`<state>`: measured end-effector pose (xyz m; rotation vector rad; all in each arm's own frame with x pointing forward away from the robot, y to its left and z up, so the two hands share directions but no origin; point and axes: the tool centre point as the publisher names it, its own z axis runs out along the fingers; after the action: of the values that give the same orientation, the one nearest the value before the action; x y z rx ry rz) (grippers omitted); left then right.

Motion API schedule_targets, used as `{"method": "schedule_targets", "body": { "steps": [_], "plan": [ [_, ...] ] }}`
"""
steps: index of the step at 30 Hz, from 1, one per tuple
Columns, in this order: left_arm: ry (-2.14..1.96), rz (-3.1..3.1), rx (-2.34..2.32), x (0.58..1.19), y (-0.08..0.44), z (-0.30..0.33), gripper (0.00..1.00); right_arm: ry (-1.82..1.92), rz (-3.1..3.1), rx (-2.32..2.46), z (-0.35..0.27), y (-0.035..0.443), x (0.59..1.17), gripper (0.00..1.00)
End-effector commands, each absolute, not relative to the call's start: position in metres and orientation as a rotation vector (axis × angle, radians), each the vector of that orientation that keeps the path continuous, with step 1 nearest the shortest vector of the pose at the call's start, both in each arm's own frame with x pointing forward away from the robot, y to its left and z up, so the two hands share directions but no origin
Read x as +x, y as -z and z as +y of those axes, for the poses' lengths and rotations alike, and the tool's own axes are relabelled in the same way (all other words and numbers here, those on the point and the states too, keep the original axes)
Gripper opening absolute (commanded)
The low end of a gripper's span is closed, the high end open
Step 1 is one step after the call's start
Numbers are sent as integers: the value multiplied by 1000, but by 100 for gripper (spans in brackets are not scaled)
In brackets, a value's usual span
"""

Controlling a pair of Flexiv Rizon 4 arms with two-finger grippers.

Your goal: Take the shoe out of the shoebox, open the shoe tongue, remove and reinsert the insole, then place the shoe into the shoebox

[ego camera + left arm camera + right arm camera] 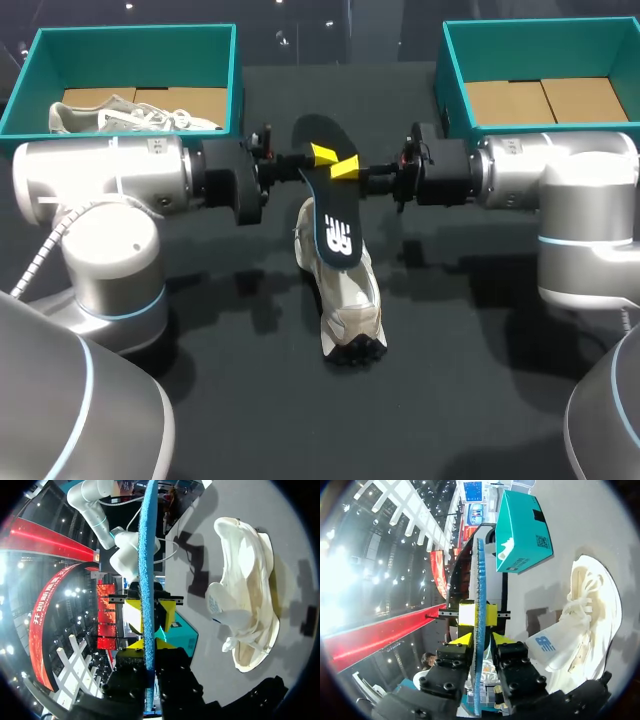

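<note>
A teal left box (135, 35) sits at upper left and a right box (540, 30) at upper right. The shoe (350, 295) lies mid-frame. The insole (330, 215) is above it at upper centre, clamped by the left gripper (322, 154), with the right gripper (346, 168) opening around it.

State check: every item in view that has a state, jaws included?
Black foam insole: out of the shoe, held above it, clamped by the left gripper only.
Cream mesh sneaker: on the table, tongue pulled open.
Left teal cardboard shoebox: open, second pale sneaker inside.
Right teal cardboard shoebox: open, bare cardboard floor showing.
Left jaws: shut on the insole.
Right jaws: opening around the insole.
</note>
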<state>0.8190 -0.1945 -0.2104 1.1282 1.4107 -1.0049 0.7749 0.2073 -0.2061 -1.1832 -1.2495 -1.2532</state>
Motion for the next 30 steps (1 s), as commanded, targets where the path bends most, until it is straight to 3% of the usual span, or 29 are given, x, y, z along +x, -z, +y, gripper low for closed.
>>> {"method": "schedule_targets", "body": {
  "steps": [1, 15, 30],
  "plan": [
    [1011, 1417, 1142, 808, 206, -181, 0, 1287, -1311, -1166, 182, 204, 767, 100],
    [1002, 1452, 1268, 746, 186, -151, 0, 1375, -1585, -1001, 136, 212, 766, 100],
    [1039, 1477, 1238, 732, 179, -151, 0, 1442, -1827, -953, 117, 218, 754, 100]
  ]
}}
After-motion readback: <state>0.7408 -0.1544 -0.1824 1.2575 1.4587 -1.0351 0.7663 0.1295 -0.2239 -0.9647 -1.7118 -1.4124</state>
